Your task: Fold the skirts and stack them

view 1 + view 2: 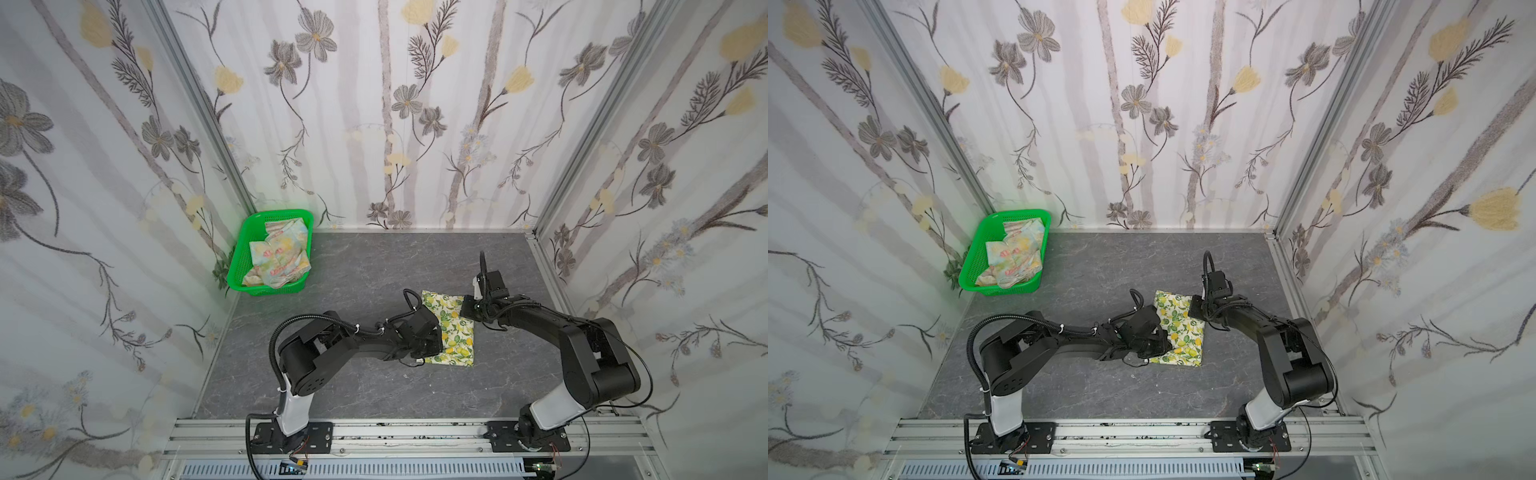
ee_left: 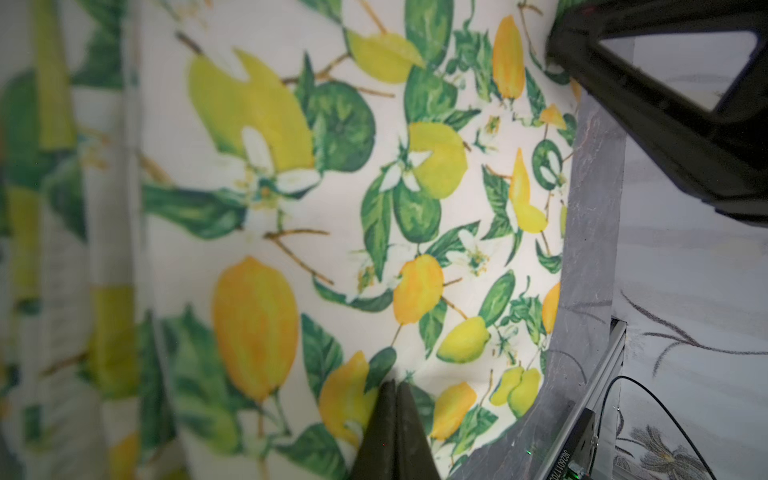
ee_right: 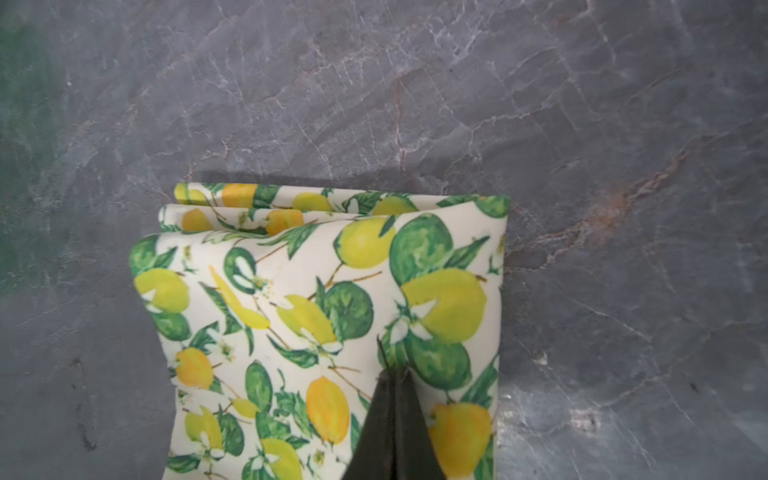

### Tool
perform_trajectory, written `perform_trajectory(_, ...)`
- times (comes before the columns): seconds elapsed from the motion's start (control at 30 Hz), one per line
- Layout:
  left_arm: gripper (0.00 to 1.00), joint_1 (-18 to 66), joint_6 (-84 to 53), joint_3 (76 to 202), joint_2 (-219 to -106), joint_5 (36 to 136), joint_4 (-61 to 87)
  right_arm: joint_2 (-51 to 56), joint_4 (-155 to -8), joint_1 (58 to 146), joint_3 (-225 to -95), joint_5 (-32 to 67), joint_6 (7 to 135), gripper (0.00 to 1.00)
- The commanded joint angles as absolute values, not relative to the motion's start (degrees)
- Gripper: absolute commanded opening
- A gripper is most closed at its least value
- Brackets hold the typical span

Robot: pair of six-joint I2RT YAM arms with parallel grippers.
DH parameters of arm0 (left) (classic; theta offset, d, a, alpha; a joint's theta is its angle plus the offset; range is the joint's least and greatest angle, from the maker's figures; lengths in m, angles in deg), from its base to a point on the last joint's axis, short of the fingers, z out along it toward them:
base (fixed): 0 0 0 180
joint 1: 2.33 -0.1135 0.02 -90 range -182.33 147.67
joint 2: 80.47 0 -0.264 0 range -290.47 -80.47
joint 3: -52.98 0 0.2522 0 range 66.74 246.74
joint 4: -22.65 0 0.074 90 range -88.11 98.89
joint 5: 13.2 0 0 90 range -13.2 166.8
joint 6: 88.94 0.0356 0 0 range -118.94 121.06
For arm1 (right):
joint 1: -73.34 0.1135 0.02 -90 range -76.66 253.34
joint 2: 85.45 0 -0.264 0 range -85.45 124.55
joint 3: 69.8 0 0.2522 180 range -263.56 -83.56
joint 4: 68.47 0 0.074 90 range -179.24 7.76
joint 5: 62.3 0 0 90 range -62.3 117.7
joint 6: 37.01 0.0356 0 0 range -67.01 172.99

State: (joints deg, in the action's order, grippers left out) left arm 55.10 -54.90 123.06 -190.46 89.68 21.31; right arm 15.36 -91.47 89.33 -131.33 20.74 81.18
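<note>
My left fingers [image 2: 380,432], right fingers [image 3: 380,424]: clenched empty, tips on lemon skirt [image 1: 455,332], presumably flattening its fold (floral skirt [image 1: 280,255] in basket [image 1: 239,259]).

Thin matt cloth lemon skirt [image 3: 316,332], matt stone-look tabletop [image 3: 374,83]

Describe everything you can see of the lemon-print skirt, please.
The lemon skirt is thin cream cloth printed with yellow lemons, green leaves and white blossoms. It lies folded into a compact rectangle, stacked layers showing at one edge, on the gray marbled table. The shut left gripper and right gripper have their tips at its top layer; a pinch cannot be confirmed.
</note>
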Motion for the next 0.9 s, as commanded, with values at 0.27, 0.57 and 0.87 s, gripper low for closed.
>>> perform_trajectory(0.27,0.00,50.5,-55.5,116.3,-185.6,88.5,20.7,7.2,-85.2,90.2,-118.8,21.0,88.8,0.00)
perform_trajectory(0.57,0.00,44.1,-51.4,113.9,-182.6,87.2,20.0,-6.1,-86.1,101.4,-108.6,23.6,100.5,0.00)
perform_trajectory(0.87,0.00,41.0,-47.3,115.0,-176.9,84.7,19.7,-16.2,-88.6,107.5,-109.9,23.6,103.6,0.00)
